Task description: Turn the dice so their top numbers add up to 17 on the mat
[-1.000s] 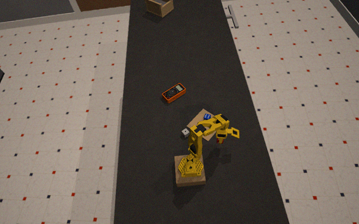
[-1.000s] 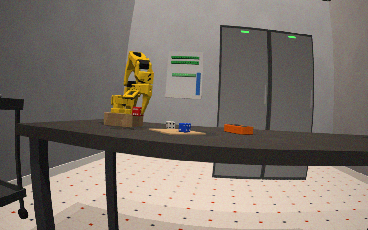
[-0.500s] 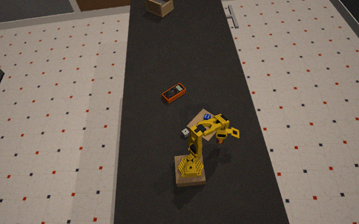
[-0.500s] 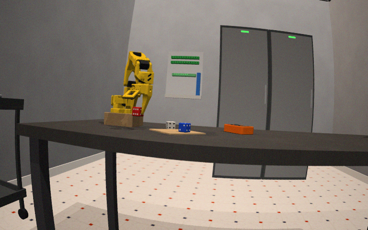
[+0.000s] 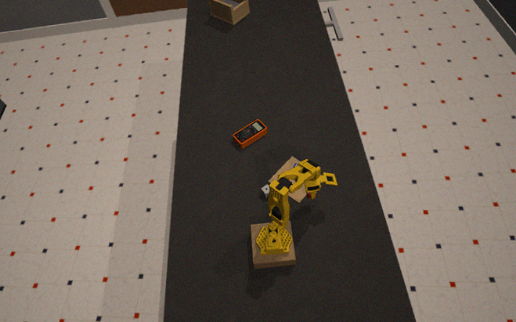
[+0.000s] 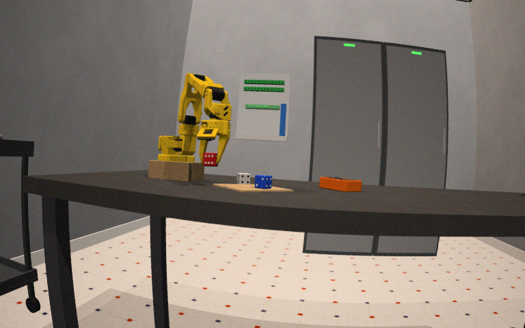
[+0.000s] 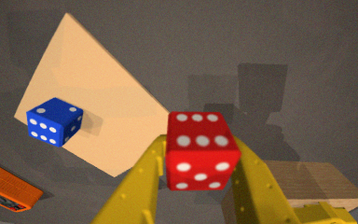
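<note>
My gripper [image 5: 312,195] [image 6: 210,159] [image 7: 200,147] is closed on the red die [image 6: 210,159] [image 7: 200,151], suspended above the table [image 5: 259,83] [image 6: 115,189]. The blue die [image 6: 263,182] [image 7: 54,122] rests on the mat [image 5: 278,174] [image 6: 232,188] [image 7: 93,84]; the white die [image 5: 265,189] [image 6: 243,178] sits beside it.

A red die [image 6: 210,159] [image 7: 198,154] with white pips appears above a dark desk [image 5: 258,74] [image 6: 115,185] beside a plain tan mat [image 5: 278,174] [image 6: 232,186] [image 7: 103,84]; on the mat, a blue die [image 6: 263,182] [image 7: 55,122] carries white pips.

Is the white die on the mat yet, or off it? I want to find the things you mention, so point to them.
Off: from the top, the white die [image 5: 265,189] [image 6: 243,178] sits on the dark tabletop [image 5: 229,224], just outside the mat's [image 5: 290,162] [image 6: 232,186] [image 7: 89,70] edge.
</note>
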Tool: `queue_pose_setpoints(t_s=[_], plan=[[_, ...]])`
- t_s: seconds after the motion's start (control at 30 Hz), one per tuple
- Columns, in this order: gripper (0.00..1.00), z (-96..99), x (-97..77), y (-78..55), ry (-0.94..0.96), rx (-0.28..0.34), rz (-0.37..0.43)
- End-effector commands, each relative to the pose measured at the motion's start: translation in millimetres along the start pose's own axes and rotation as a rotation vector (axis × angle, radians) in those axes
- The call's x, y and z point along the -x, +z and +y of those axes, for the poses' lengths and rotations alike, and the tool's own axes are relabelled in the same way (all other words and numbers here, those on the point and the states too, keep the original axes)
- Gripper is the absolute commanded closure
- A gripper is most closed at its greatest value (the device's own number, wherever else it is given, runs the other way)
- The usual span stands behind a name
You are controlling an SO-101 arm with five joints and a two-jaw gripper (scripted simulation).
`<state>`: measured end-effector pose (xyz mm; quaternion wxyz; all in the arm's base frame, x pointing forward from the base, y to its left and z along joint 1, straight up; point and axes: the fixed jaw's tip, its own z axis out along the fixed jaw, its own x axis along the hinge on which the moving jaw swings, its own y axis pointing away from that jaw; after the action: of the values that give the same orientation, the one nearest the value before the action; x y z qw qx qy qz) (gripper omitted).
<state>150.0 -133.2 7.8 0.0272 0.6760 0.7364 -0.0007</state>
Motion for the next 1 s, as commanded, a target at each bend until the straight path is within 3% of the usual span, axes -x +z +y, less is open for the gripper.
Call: queue_pose_setpoints(t_s=[0.0, 0.27, 0.73, 0.97], plan=[[1.0, 11.2, -6.7, -0.8, -0.09, 0.03, -0.027], [1.0, 36.1, -29.3, 0.1, -0.324, 0.088, -0.07], [1.0, 43.1, -37.0, 0.3, -0.397, 0.112, -0.087], [1.0, 60.7, -60.3, 0.5, -0.599, 0.193, -0.146]])
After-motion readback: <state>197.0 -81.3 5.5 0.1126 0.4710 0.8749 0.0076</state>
